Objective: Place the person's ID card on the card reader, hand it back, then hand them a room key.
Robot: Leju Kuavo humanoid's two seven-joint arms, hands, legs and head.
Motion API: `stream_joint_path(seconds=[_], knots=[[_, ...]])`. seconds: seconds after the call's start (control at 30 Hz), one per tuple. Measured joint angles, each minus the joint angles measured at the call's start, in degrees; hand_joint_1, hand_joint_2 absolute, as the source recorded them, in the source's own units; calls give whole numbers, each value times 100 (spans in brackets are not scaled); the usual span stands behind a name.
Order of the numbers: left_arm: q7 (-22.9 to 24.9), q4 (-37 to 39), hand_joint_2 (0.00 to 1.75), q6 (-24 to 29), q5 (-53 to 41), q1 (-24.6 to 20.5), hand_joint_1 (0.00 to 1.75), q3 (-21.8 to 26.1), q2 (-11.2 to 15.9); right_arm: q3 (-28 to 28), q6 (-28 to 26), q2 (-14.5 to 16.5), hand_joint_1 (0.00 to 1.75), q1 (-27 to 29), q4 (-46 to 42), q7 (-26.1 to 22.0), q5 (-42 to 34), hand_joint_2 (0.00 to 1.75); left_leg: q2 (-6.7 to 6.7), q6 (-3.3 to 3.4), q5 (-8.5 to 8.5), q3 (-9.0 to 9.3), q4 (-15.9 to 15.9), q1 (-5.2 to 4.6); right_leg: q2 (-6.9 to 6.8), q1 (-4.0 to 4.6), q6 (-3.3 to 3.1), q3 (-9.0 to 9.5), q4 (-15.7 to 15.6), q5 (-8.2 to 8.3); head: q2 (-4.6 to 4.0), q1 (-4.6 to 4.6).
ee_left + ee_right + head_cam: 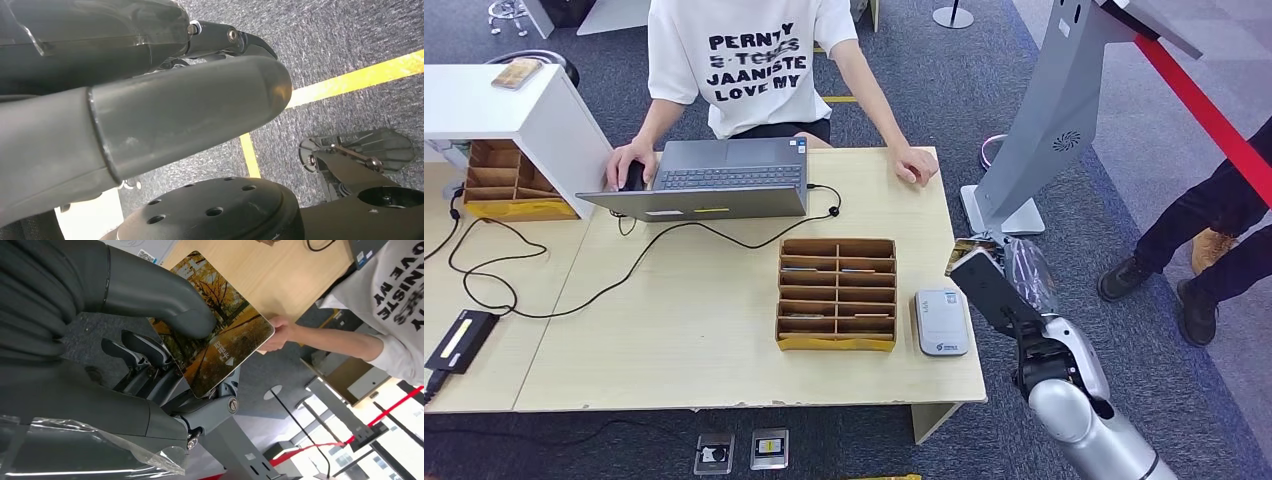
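While the right hand (165,365) pinches the card (215,325), its thumb lies across the printed face and the darker fingers (145,352) press from underneath.

Clamped this way, the card with its autumn-tree picture juts past the fingertips, its far corner pointing toward the person's hand (280,332) resting at the edge of the worktop (280,275). From the head view, the right hand (1009,270) hangs just off the worktop's right edge, with the card (969,248) at its tip near the corner, beyond the grey card reader (941,322) lying beside the cardboard compartment tray (836,294). Farther off, the person in a white shirt (749,60) sits behind a laptop (714,178). The left hand (150,115) hangs over carpet with a yellow line; whether its fingers are apart or closed I cannot tell.
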Motion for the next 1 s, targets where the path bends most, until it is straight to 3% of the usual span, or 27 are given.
stream_joint_path(seconds=[1.0], knots=[[11,0,0,48,42,-1,0,2,0,196,273,26,175,-390,1573,-59,-208,175,-3,0,0,-2,0,0,-3,0,0,0,0,0,0,0]])
